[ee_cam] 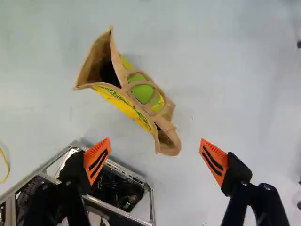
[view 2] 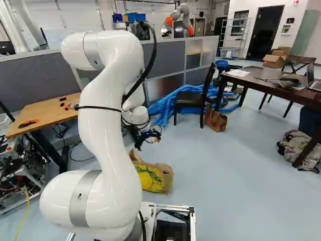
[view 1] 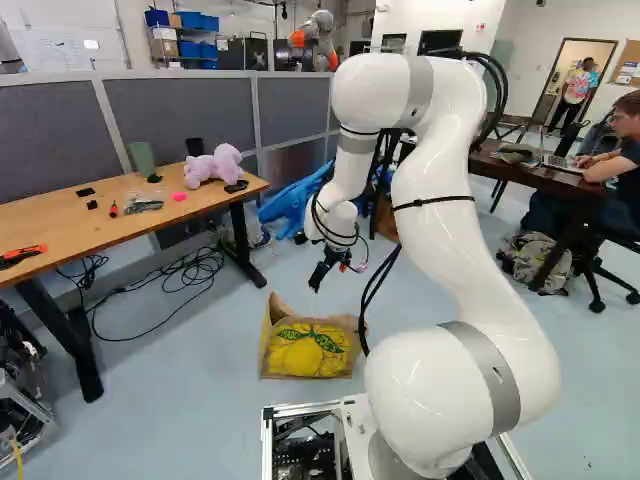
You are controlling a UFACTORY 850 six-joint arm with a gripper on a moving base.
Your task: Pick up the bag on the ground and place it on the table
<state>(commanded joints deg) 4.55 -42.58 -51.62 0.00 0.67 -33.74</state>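
- At the far left of the left base view, an orange-and-black tool (view 1: 22, 256) lies on the wooden table (view 1: 90, 235).
- Farther along that tabletop are a green cup (view 1: 142, 157) and, to its right, a pinkish-purple plush toy (view 1: 213, 167).
- Black cables (view 1: 190, 272) sprawl on the floor, partly under the table.
- The brown bag (view 1: 308, 348) sits on the floor, right of the wooden table's legs – yellow fruit and green leaves printed on its side. The wrist view shows its mouth gaping at one end and a handle loop over its side.
- Just right of the bag's middle, and above it, hangs the gripper (view 1: 316, 285), pointing down. Its jaws stand wide apart with nothing between the orange pads (ee_cam: 97, 160); the bag lies ahead of them – touching neither.
- The white arm (view 1: 440, 200) rises right of the bag and bends over toward it.
- At the right, a dark table (view 1: 520, 172) carries a laptop (view 1: 562, 163), and a patterned backpack (view 1: 540, 262) rests on the floor by its leg.
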